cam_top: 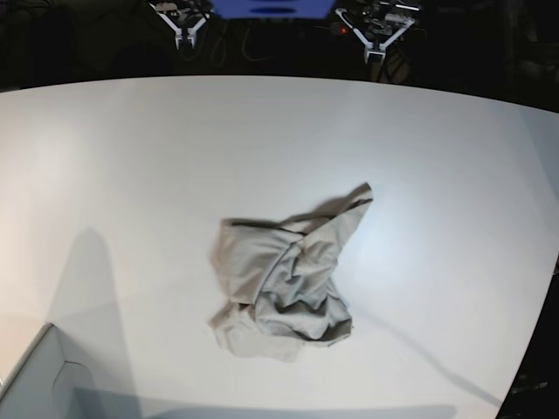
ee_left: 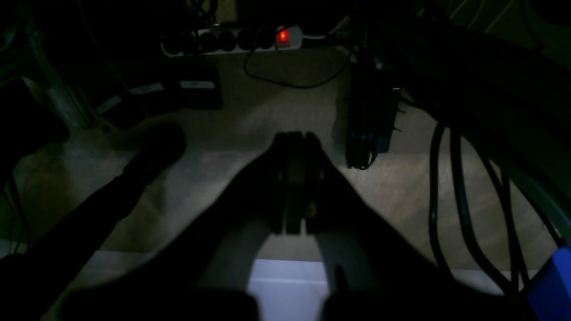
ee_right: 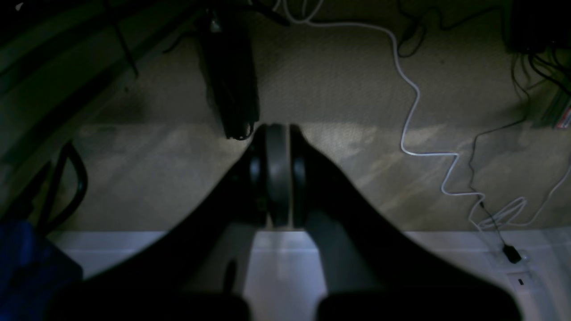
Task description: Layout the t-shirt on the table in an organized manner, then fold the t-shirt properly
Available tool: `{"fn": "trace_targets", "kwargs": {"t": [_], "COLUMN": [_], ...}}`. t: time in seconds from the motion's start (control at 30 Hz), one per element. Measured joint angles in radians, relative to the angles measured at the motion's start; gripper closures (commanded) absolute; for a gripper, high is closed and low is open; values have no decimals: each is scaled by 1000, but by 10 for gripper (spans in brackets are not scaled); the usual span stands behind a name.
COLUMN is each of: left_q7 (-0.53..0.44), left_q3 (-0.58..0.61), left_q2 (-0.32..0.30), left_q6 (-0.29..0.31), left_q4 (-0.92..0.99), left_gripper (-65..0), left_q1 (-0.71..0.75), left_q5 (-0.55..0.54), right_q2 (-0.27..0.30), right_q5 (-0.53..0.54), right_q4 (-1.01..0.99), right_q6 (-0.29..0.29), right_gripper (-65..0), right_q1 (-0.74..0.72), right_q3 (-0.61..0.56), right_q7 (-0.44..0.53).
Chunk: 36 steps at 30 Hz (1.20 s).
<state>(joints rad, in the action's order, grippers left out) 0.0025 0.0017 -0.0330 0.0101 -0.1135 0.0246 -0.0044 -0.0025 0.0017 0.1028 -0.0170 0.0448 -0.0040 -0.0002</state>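
Nothing is done yet: the t-shirt point(cam_top: 286, 281) lies crumpled mid-tabletop point(cam_top: 122, 157), both the left pincer point(ee_left: 295, 178) and right pincer point(ee_right: 277, 174) clenched empty, well beyond it.

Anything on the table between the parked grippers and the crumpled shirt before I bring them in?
Nothing visible. The left gripper and right gripper sit beyond the far edge, and only bare table lies between them and the t-shirt.

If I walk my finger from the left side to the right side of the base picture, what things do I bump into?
Pale box corner → crumpled t-shirt, lying on the white table. Along the far edge: right gripper → left gripper.
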Motion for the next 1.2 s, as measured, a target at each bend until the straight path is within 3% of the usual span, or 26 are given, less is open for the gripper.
{"fn": "trace_targets", "kwargs": {"t": [1.2], "left_q7": [0], "left_q3": [0], "left_q2": [0], "left_q6": [0], "left_q4": [0], "left_gripper": [0], "left_q1": [0], "left_q5": [0], "right_q2": [16], "right_q5": [0], "right_q4": [11], "right_q6": [6], "right_gripper": [0], "right_q1": [4], "right_q3": [0], "right_q7": [0]}}
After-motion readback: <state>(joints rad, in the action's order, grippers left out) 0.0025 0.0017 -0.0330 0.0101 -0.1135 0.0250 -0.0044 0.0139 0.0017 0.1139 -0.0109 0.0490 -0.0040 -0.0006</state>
